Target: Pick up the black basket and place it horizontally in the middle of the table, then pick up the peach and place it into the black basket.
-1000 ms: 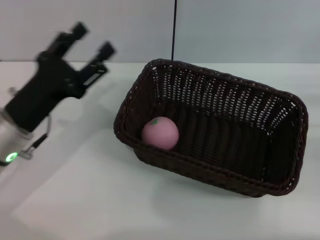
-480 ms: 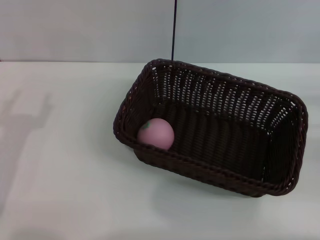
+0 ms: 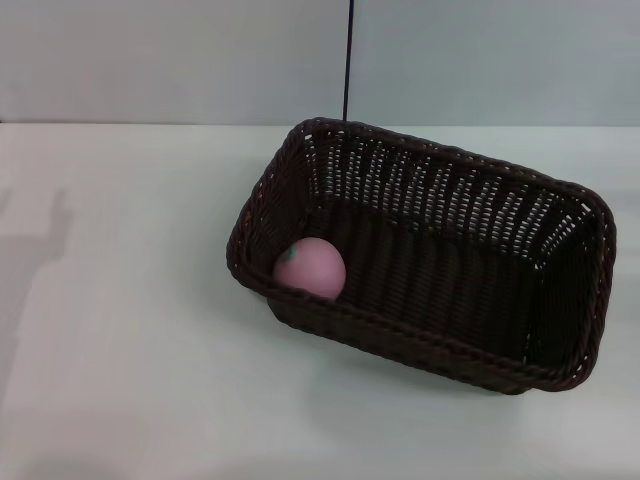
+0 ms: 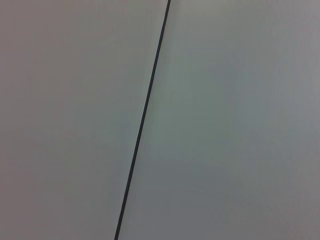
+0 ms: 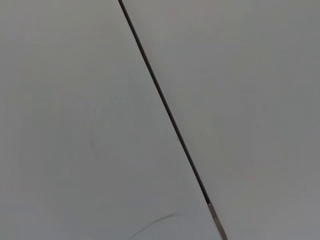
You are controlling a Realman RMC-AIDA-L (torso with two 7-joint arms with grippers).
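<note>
Head view: white table (image 3: pixel 140 380), grey wall (image 3: pixel 180 60).

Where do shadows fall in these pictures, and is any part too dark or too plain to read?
Head view: a soft grey shadow lies on the broad white table at its left edge; the floor of the dark woven wicker basket is nearly black, yet the small pink round peach is evenly lit. Left wrist view and right wrist view: only a plain grey surface with one thin dark line, no shadow.

A plain grey wall (image 3: pixel 150 60) stands at the back, and a thin dark line (image 3: pixel 348 60) runs straight up and down it.
</note>
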